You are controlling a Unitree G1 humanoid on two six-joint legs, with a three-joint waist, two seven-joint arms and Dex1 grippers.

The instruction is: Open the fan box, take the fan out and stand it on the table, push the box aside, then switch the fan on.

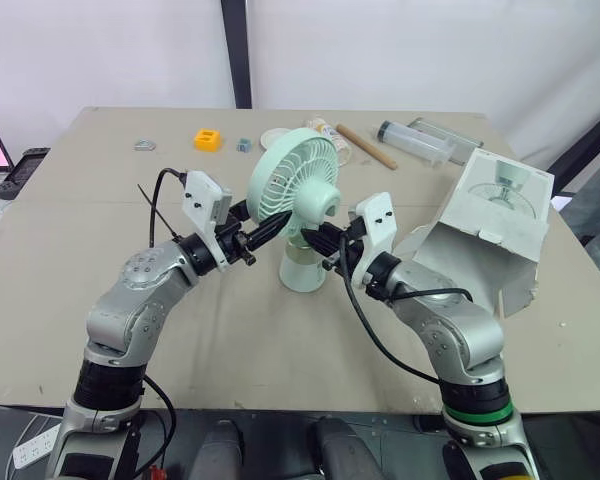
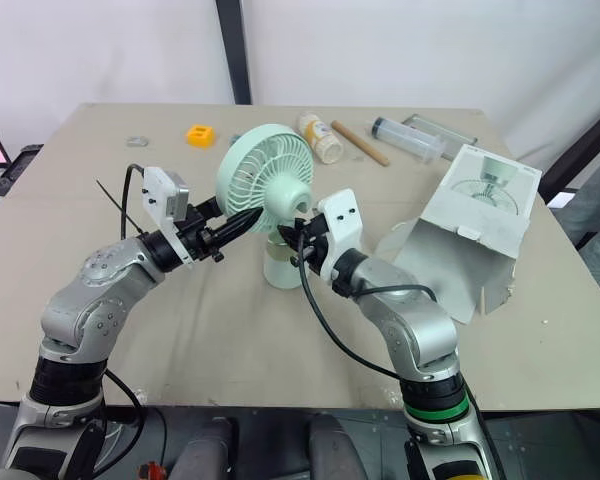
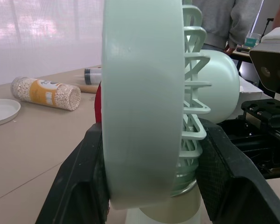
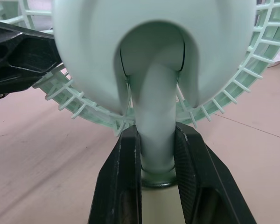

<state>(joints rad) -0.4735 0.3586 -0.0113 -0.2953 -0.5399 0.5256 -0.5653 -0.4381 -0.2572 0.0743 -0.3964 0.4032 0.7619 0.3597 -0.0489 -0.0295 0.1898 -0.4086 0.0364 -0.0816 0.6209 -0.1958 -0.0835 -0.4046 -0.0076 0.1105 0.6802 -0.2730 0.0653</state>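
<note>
left eye view: the fan (image 1: 295, 195) stands upright mid-table (image 1: 80, 230). the left gripper (image 1: 272, 228) clamps its cage rim, and the right gripper (image 4: 157, 140) is closed round its neck. the opened box (image 1: 490, 225) lies at the fan's 3 o'clock.

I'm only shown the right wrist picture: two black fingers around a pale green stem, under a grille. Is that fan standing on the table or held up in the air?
Observer: Standing. In the head view the fan has its round base down on the table.
Operator: And the black thing at the edge of my picture?
Observer: That's the left gripper, clamped across the rim of the fan's head.
Operator: Where is the box?
Observer: The box lies open on the table to the robot's right of the fan, apart from it, with its flaps spread.
</note>
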